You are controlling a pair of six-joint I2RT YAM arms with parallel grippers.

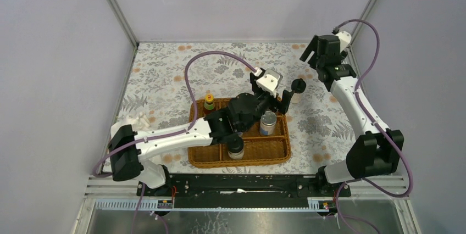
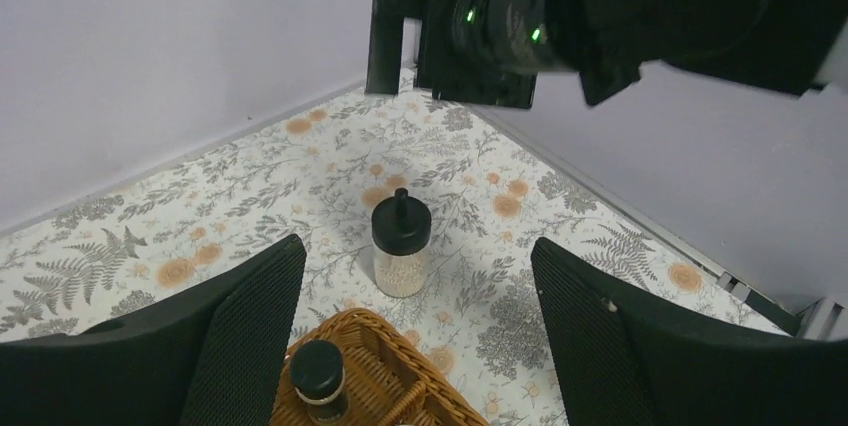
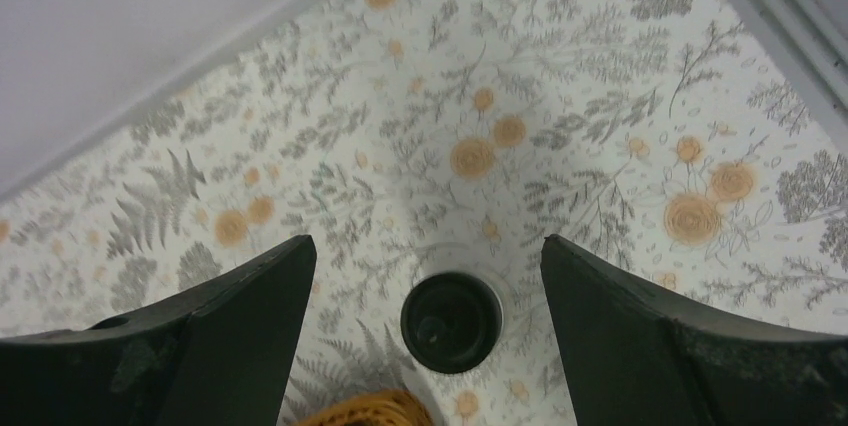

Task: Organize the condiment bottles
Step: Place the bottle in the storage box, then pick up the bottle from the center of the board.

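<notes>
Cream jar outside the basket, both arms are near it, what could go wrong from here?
The left gripper and the right gripper, both open, frame the same cream jar; they might collide reaching for it. The jar stands close to the basket, so a finger could catch the rim and tip it.

- The left arm (image 1: 165,138) reaches from its base at the near left, held high and stretched forward and to the right, with its wrist (image 1: 267,80) at the far end.
- The left jaws stand wide apart with nothing between them; the dark fingers (image 2: 240,316) fill the lower corners of the wrist view.
- The right arm (image 1: 357,102) rises from its base at the near right, bends at the elbow, and leans toward the far right corner, wrist held high.
- The right jaws point forward at a slant, spread wide and empty, their fingers (image 3: 230,316) well apart.
</notes>
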